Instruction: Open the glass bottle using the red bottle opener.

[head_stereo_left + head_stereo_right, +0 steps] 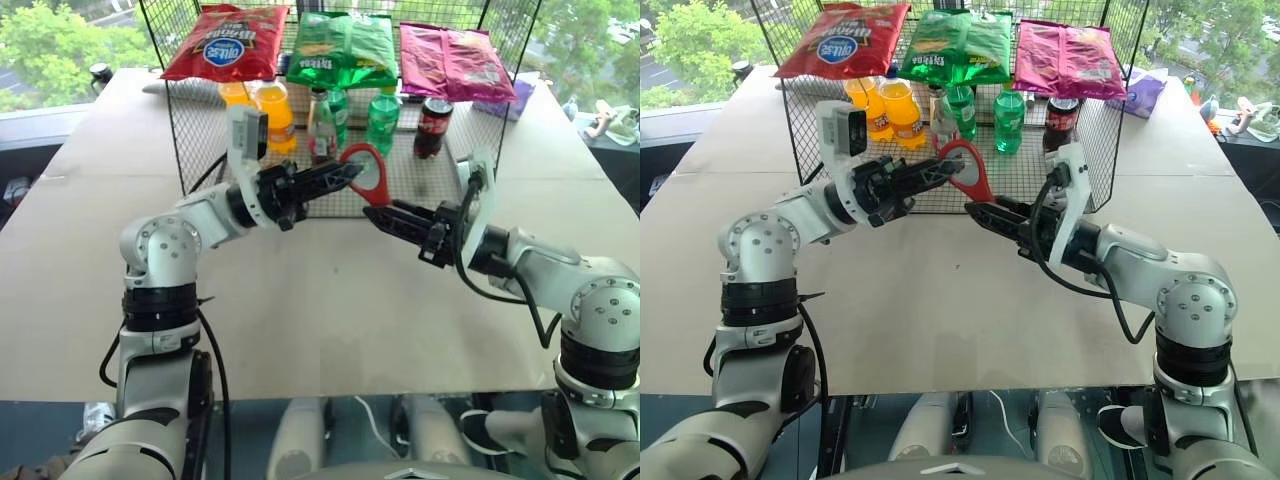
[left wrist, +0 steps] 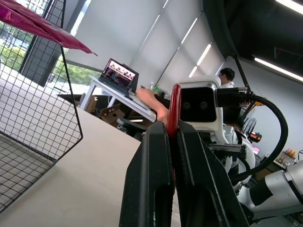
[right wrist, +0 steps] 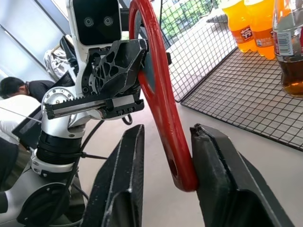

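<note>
Left gripper [image 1: 345,175]: I see it clamped on the red bottle opener [image 1: 368,172].
Right gripper [image 1: 378,216]: narrow, fingers astride the opener's handle.
Glass bottle [image 1: 320,125]: at 11 o'clock from the opener.

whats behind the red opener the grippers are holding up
Behind the red bottle opener stands the glass bottle in the wire rack, flanked by orange and green bottles. The opener covers part of the rack's floor.

We see the red bottle opener [image 1: 366,174] between our grippers, the glass bottle [image 1: 320,124] just behind it in the wire rack [image 1: 200,150].

Snack bags [image 1: 345,45] atop wire rack [image 1: 190,120]
</note>
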`<state>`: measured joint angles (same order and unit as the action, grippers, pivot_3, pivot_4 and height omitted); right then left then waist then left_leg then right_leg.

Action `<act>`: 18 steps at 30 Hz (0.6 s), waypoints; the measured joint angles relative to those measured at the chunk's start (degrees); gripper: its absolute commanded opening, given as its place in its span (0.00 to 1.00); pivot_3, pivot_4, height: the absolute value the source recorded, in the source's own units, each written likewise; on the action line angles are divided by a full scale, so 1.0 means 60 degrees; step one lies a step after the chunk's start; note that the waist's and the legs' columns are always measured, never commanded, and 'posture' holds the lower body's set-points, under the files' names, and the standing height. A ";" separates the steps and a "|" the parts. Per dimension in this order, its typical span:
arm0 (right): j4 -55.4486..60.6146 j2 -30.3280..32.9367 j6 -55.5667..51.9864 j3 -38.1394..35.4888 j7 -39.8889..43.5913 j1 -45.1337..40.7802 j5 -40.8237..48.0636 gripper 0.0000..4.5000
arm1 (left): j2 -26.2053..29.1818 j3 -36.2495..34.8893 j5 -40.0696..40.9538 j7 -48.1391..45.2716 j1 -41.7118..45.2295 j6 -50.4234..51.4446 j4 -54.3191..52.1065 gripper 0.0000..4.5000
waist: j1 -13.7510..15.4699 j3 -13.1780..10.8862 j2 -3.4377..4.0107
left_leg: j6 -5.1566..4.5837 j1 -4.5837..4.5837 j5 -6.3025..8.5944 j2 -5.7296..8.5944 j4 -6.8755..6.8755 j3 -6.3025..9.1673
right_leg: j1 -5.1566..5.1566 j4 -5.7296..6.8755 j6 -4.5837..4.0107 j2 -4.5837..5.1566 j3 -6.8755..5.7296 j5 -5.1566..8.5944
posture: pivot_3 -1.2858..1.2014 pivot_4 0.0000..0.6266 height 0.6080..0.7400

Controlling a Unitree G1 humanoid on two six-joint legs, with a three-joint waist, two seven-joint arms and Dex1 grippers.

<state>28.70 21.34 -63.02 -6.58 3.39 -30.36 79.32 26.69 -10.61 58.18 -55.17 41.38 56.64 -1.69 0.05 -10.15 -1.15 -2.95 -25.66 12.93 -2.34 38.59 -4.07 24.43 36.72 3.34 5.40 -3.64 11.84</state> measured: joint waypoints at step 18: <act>-0.0062 0.0449 0.0367 0.0416 0.0103 -0.0002 0.0482 0.06 | 0.0311 0.0113 -0.0016 -0.0367 -0.0213 0.0088 -0.0247 0.00 | -0.0021 0.0000 0.0000 | -0.0001 -0.0001 0.0000 -0.0001 0.0000 0.0000 | 0.0005 0.0002 0.0000 0.0000 0.0006 0.0000 | 0.52 0.24 1.00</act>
<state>28.33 24.03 -60.82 -4.08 4.01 -30.37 82.21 28.56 -9.93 58.08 -57.37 40.10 57.17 -3.17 -0.08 -10.15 -1.15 -2.96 -25.67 12.93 -2.34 38.59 -4.07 24.46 36.73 3.34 5.40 -3.60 11.84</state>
